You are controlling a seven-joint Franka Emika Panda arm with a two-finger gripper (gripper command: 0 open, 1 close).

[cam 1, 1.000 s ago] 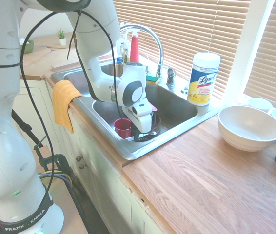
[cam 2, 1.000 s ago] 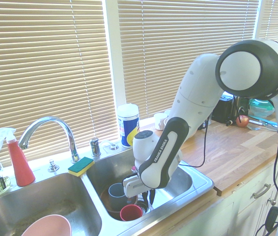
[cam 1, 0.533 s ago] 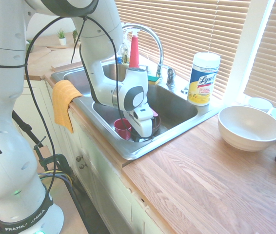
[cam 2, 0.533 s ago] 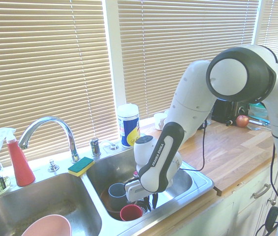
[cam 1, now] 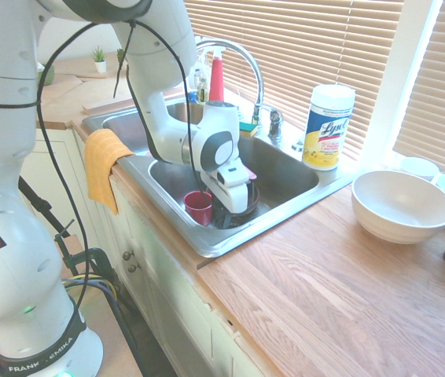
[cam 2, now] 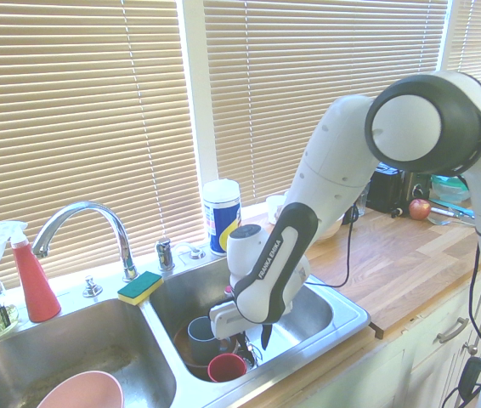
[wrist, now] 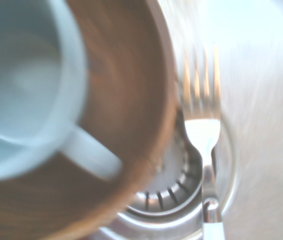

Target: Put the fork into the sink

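1. The pincer (cam 2: 254,347) stood partly open, low inside the stainless sink (cam 1: 281,166), its fingers apart; whether it touched the fork (wrist: 203,134) could not be told.
2. The fork lay in the basin, across the drain (wrist: 167,200), beside a brown bowl (wrist: 131,75).

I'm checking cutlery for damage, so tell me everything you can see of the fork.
The fork has four slim tines, a shiny, silvery, metal-looking head and neck, and a white handle cut off by the picture's edge. The tines look straight, with brownish tints; blur hides fine damage. In the wrist view it crosses in front of the drain, beside the brown dish. Whether it touches either, or is held, I cannot tell.
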